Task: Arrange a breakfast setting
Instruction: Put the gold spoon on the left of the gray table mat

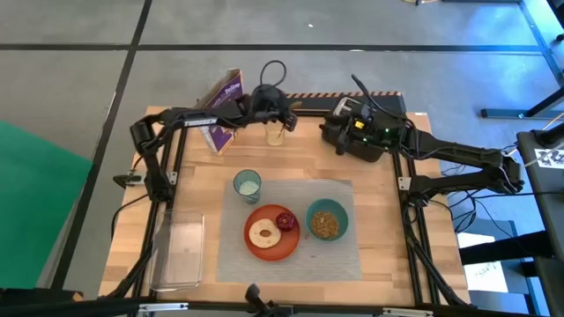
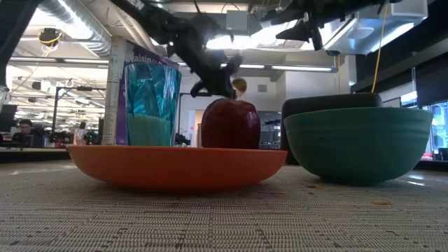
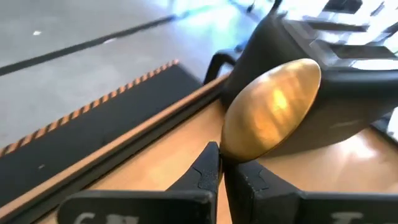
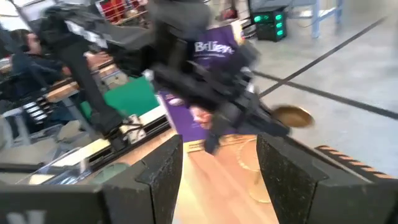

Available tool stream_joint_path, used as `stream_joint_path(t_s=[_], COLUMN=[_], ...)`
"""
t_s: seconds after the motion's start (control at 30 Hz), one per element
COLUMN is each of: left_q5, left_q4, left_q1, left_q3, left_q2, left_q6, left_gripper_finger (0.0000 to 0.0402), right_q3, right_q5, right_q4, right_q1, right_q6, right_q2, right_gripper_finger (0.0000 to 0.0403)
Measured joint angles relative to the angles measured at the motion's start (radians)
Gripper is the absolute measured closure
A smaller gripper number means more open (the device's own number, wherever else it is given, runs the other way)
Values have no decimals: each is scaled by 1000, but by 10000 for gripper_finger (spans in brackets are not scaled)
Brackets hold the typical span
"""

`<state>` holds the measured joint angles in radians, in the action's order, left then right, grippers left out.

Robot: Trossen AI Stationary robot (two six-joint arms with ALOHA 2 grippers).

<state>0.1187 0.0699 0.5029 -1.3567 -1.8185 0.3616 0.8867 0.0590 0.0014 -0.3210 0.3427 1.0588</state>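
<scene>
My left gripper (image 1: 280,116) is at the table's far side, shut on the gold spoon (image 3: 272,113), which also shows in the right wrist view (image 4: 292,116). My right gripper (image 4: 217,168) is open and empty near the black toaster (image 3: 348,81), pointing toward the left gripper. The grey placemat (image 1: 339,255) lies at the near middle. On it are the orange plate (image 1: 256,248) with the bagel (image 1: 263,233) and red fruit (image 1: 286,219), the teal bowl (image 1: 327,221) of brown cereal, and the pale blue cup (image 1: 248,184). My left gripper pinches the spoon's neck (image 3: 225,155), just behind its oval bowl, between the two fingertips (image 3: 208,167). The spoon's bowl sticks out beyond the fingertips, clear of the table. The handle is partly hidden behind the fingers.
The purple cereal box (image 1: 224,107) stands at the far left beside the left arm. A clear glass (image 1: 275,134) stands on the wood just under the left gripper. A clear plastic tray (image 1: 180,251) lies at the near left. People sit in the room beyond (image 2: 24,129).
</scene>
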Motion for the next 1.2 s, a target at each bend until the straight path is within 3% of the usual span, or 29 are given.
stream_joint_path(t_s=[0.13, 0.37, 0.53, 0.93, 1.2], left_q5=[-57, -339, -452, -506, -502], left_q4=[-9, -23, -37, -52, -39], left_q1=[-8, -19, -45, -136, -136], left_q3=[0, 0, -1, -2, 0], left_q2=[78, 203, 247, 249, 283], left_q6=[-2, 44, 75, 136, 212], left_gripper_finger=[392, 391, 391, 390, 390], right_q3=[0, 0, 10, 168, 185], right_q5=[71, -68, -116, -223, -274], right_q4=[8, 179, 235, 201, 181], right_q1=[-8, -47, -45, -45, -45], right_q6=[-22, -11, -15, -52, -64], right_q2=[0, 6, 22, 172, 179], right_gripper_finger=[205, 205, 205, 207, 271])
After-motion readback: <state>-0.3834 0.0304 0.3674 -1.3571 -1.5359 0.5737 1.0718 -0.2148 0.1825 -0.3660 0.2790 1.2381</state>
